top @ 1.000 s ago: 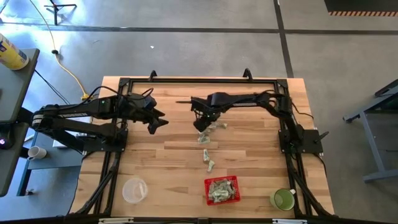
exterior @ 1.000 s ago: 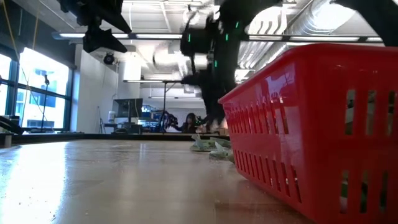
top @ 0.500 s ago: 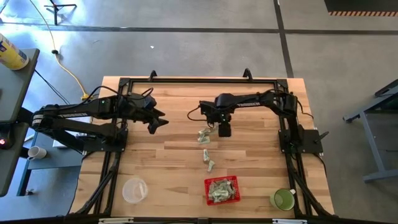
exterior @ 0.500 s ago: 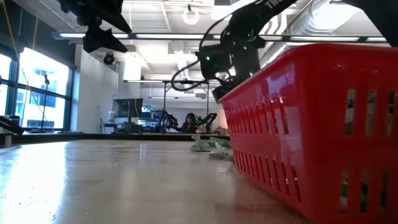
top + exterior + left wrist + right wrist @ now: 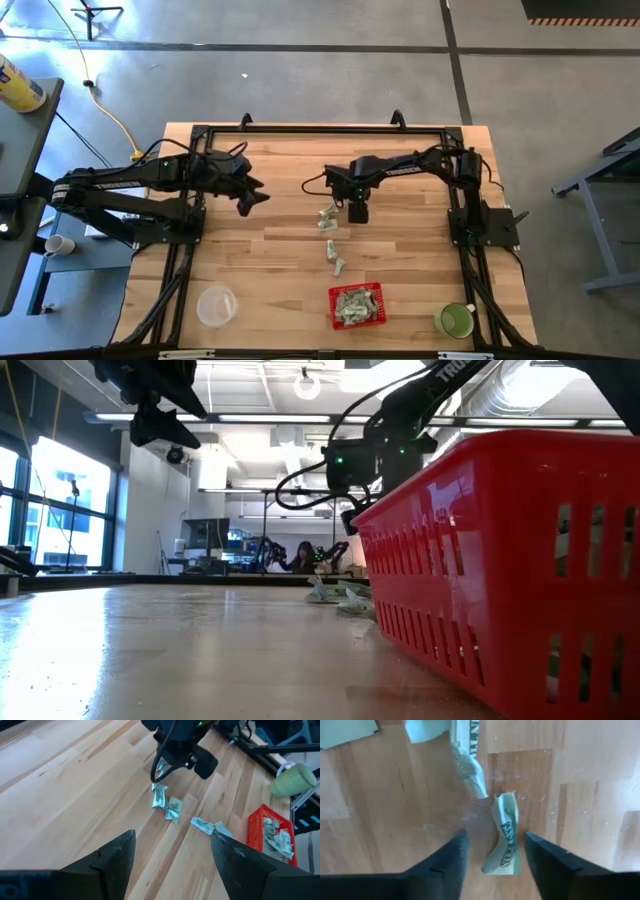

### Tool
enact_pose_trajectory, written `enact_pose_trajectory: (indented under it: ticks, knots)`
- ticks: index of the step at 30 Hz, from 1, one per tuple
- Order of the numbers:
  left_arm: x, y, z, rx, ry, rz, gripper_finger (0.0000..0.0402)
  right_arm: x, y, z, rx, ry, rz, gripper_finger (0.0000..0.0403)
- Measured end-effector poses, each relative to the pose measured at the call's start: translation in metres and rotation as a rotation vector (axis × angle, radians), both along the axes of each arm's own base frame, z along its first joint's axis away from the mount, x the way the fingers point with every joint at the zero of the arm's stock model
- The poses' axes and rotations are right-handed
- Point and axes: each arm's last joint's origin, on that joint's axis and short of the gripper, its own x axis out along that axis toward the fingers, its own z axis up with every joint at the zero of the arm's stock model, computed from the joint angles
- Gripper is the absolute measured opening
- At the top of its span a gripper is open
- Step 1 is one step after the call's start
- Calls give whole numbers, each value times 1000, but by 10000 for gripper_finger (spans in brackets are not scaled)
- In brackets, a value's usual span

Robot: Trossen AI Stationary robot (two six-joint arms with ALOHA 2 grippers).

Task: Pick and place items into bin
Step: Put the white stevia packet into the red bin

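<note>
Several pale green-and-white wrapped pieces lie on the wood table: a small cluster (image 5: 327,217), two more (image 5: 336,257) nearer the red mesh basket (image 5: 333,306), and others inside it. My right gripper (image 5: 357,213) is half open and closing at the table top, pointing down. One piece (image 5: 505,840) lies on the table below it, seen between the fingers with a gap on each side. In the left wrist view the right gripper (image 5: 185,755) hides that piece. My left gripper (image 5: 255,197) waits open, raised over the table's left half.
A clear round container (image 5: 216,305) stands near the table's near-left corner and a green cup (image 5: 455,320) near the near-right corner. In the low view the basket (image 5: 500,560) fills the right foreground. Bare wood lies between the two arms.
My right gripper has come down to the table beside the cluster and moved toward the table's right edge, over the single piece. For the last half second it has stayed almost still. The pieces lie where they were.
</note>
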Motion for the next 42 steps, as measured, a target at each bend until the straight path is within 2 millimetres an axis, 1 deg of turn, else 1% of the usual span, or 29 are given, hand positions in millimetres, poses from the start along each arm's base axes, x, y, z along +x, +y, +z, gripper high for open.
enact_pose_trajectory:
  ticks: [3,6,7,8,9,10,12,14,19,20,22,25,28,32,35,38,42]
  knots:
    - [1,0,-1,5,8,4,293,1,1,1,39,-13,-21,129]
    - [6,2,-5,15,42,35,295,5,1,4,81,-31,-90,45]
    - [10,3,-8,13,60,35,296,6,2,7,102,-39,-119,23]
    - [15,3,-12,16,81,31,297,6,2,11,117,-52,-144,13]
    - [20,4,-16,24,104,22,297,6,2,16,121,-68,-173,14]
    - [26,5,-21,28,132,10,297,6,4,25,120,-91,-204,19]
    - [40,6,-32,22,170,-20,296,1,10,51,108,-154,-247,20]
    - [54,7,-43,-8,190,-53,293,-8,20,76,98,-191,-271,8]
    - [94,10,-68,-61,139,-119,286,-38,53,133,49,-278,-342,13]
    - [102,11,-74,-59,123,-120,285,-44,62,141,49,-283,-353,12]
    - [115,12,-85,-54,110,-120,285,-52,81,151,46,-295,-361,5]
    - [132,15,-106,-38,109,-101,285,-58,114,157,74,-321,-330,8]
    - [142,17,-124,-59,128,-86,285,-63,144,159,87,-325,-291,14]
    - [148,17,-136,-125,136,-45,285,-67,179,158,142,-348,-248,6]
    - [152,18,-136,-117,132,-31,284,-68,201,161,259,-375,-194,5]
    - [160,20,-131,-91,90,-41,285,-62,218,157,381,-365,-138,11]
    - [167,21,-122,-53,67,-43,285,-51,231,140,357,-360,-138,25]
